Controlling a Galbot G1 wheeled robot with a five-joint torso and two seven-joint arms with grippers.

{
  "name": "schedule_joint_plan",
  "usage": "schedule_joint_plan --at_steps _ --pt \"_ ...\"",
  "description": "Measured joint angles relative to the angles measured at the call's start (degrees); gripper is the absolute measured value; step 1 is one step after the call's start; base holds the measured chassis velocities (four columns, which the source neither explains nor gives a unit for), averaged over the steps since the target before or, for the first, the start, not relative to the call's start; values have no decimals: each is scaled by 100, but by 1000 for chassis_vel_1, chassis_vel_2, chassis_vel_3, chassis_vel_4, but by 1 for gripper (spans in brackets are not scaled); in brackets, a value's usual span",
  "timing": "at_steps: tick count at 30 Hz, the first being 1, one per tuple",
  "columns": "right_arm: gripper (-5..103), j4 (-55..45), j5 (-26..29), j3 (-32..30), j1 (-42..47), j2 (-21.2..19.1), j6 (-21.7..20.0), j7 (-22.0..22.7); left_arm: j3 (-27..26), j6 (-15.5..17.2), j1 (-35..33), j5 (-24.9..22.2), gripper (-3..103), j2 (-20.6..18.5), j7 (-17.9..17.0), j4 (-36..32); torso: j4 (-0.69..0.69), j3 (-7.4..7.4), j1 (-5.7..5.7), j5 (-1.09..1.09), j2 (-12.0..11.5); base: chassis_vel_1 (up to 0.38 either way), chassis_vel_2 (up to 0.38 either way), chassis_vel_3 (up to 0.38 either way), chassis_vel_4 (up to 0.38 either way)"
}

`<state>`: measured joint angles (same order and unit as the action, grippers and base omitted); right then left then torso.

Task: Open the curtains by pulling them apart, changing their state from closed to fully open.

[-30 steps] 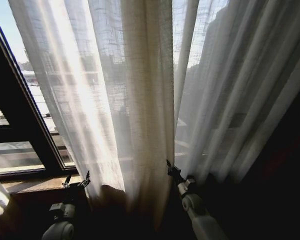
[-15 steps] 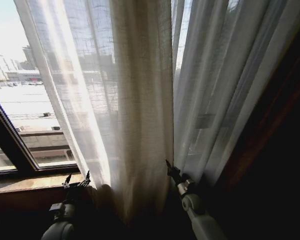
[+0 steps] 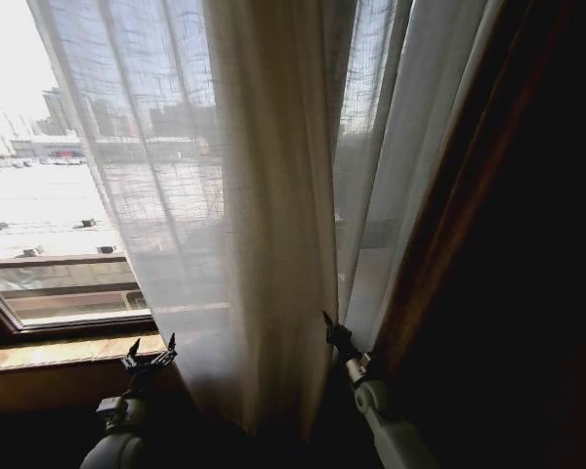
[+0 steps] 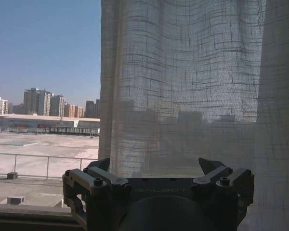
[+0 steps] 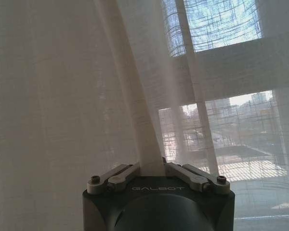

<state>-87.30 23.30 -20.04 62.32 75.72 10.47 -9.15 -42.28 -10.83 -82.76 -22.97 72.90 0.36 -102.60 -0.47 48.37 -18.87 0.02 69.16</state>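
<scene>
Two sheer cream curtains hang before me: the left panel (image 3: pixel 264 215) and the right panel (image 3: pixel 381 176), which is bunched narrow against the room's right side. They meet just above my right gripper (image 3: pixel 328 323). The right wrist view shows this gripper (image 5: pixel 151 166) shut on a pleat of curtain (image 5: pixel 144 130) that rises from between its fingers. My left gripper (image 3: pixel 150 349) stands open low beside the left panel's outer edge. In the left wrist view, the open left gripper (image 4: pixel 154 168) faces the woven fabric (image 4: pixel 183 86) with nothing between its fingers.
A dark brown drape (image 3: pixel 508 244) covers the right side. A wooden window sill (image 3: pixel 68 352) runs low on the left under the bare window pane (image 3: pixel 39 195), with rooftops and buildings (image 4: pixel 43 103) outside.
The whole head view has shifted right, so the camera moved. The right panel looks narrower and more bunched toward the dark drape. Both grippers keep their places in the picture.
</scene>
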Motion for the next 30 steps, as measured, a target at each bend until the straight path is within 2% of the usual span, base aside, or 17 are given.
schedule_joint_plan --at_steps 7,13,15,16,20,21,25,30 --pt "0 73 -321 3 -32 -1 39 90 2 0 0 0 100 1 3 0 -2 0 0 -1 0 -149 -186 170 131" --pt "0 288 -561 52 -157 6 49 185 -2 0 0 0 100 -2 1 1 2 0 0 -9 0 15 19 -16 -11" --pt "0 439 -602 63 -276 -1 -47 458 -4 0 0 0 100 -2 0 0 2 0 0 -4 0 67 49 -55 -51" --pt "0 439 -602 63 -276 -1 -47 458 -4 0 0 0 100 -2 0 0 2 0 0 -4 0 67 38 -51 -51" --pt "0 880 -746 -62 -600 -50 -231 1136 -2 0 0 0 100 -2 0 0 2 0 0 -3 0 3 10 -13 -1" --pt "0 880 -746 -62 -600 -50 -231 1136 -2 0 0 0 100 -2 0 0 2 0 0 -3 0 0 0 0 0" --pt "0 1322 -909 -355 -906 -172 -306 1878 0 0 0 0 100 -1 0 0 1 0 0 -4 0 0 0 0 0" --pt "0 1408 -1002 -560 -996 -251 -448 2292 0 0 0 0 100 -1 0 0 1 0 0 -4 0 0 0 0 0"
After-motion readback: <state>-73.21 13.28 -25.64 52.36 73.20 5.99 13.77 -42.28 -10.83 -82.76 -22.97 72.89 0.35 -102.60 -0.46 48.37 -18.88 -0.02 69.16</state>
